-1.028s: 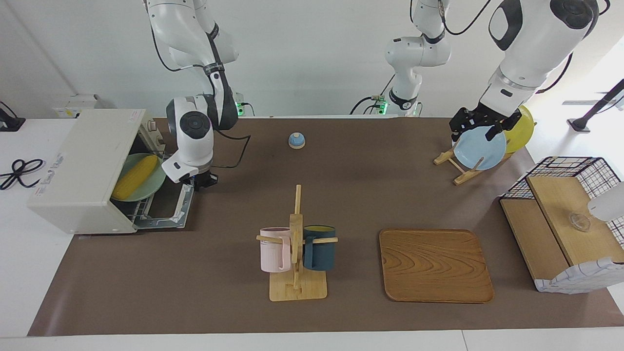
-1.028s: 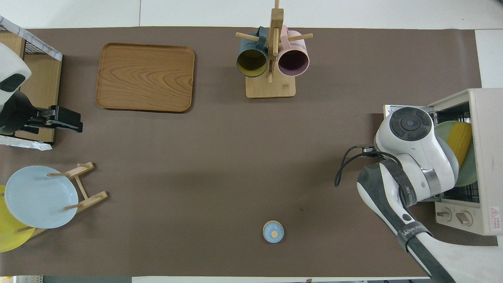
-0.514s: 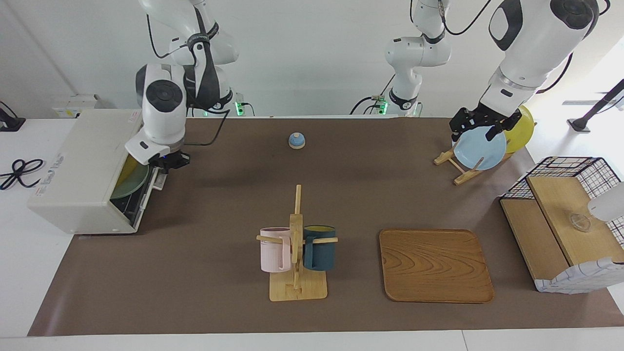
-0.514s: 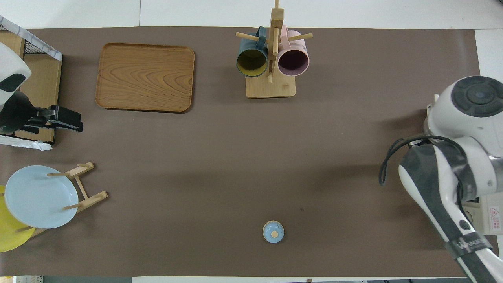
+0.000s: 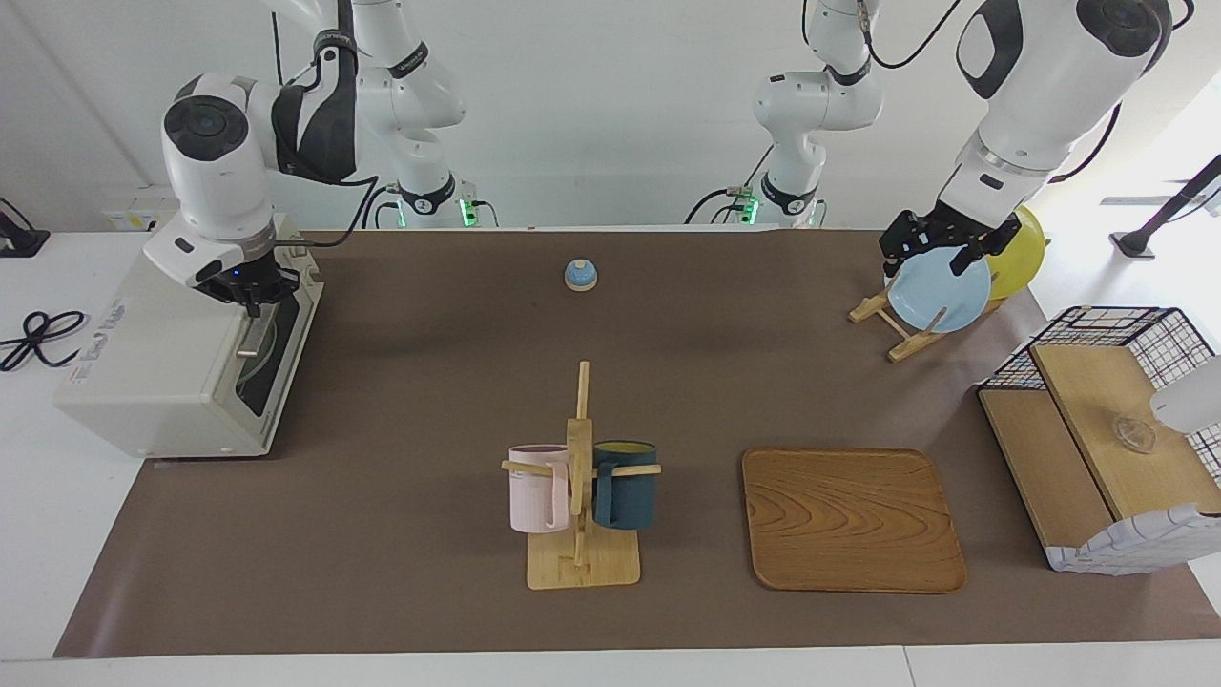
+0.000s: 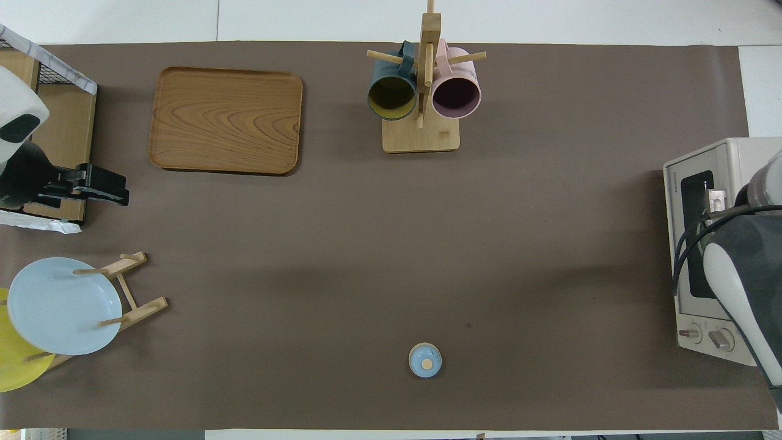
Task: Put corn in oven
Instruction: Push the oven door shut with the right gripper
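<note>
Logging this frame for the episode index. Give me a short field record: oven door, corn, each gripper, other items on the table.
oven door: the oven has its door shut, at the right arm's end of the table
corn: not visible; only a faint plate shape shows through the door glass
right gripper: right gripper at the door's top edge, by the handle
left gripper: left gripper waits over the table between the plate rack and the wooden tray
other items: mug rack with two mugs, wooden tray, small blue bell
</note>
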You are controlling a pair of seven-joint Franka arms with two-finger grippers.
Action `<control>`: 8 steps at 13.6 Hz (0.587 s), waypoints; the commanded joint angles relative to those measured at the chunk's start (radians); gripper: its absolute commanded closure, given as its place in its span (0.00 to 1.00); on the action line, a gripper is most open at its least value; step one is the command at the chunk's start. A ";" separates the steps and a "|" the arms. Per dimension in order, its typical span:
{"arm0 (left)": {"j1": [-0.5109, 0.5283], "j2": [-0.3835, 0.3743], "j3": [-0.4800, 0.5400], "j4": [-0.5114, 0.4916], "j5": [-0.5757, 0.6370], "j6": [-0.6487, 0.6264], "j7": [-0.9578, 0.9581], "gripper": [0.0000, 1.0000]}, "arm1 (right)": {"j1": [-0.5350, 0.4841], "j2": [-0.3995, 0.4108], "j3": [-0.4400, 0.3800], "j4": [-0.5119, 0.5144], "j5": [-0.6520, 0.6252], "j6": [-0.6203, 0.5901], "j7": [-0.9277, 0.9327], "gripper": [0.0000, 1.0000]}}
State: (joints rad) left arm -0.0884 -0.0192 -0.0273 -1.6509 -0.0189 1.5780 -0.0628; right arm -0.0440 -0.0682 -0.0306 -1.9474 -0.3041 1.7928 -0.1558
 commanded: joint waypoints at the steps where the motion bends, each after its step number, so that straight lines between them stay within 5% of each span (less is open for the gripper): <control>1: 0.012 -0.001 -0.008 0.010 -0.009 -0.007 0.009 0.00 | 0.003 0.066 0.030 0.235 0.121 -0.184 -0.021 1.00; 3: 0.012 -0.001 -0.008 0.010 -0.009 -0.007 0.008 0.00 | 0.001 0.100 0.050 0.352 0.163 -0.278 -0.018 0.97; 8: 0.012 -0.001 -0.008 0.010 -0.009 -0.007 0.009 0.00 | 0.000 0.100 0.052 0.429 0.273 -0.385 0.021 0.76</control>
State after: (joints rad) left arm -0.0883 -0.0192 -0.0273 -1.6509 -0.0189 1.5780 -0.0628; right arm -0.0330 0.0048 0.0177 -1.5628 -0.0606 1.4457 -0.1477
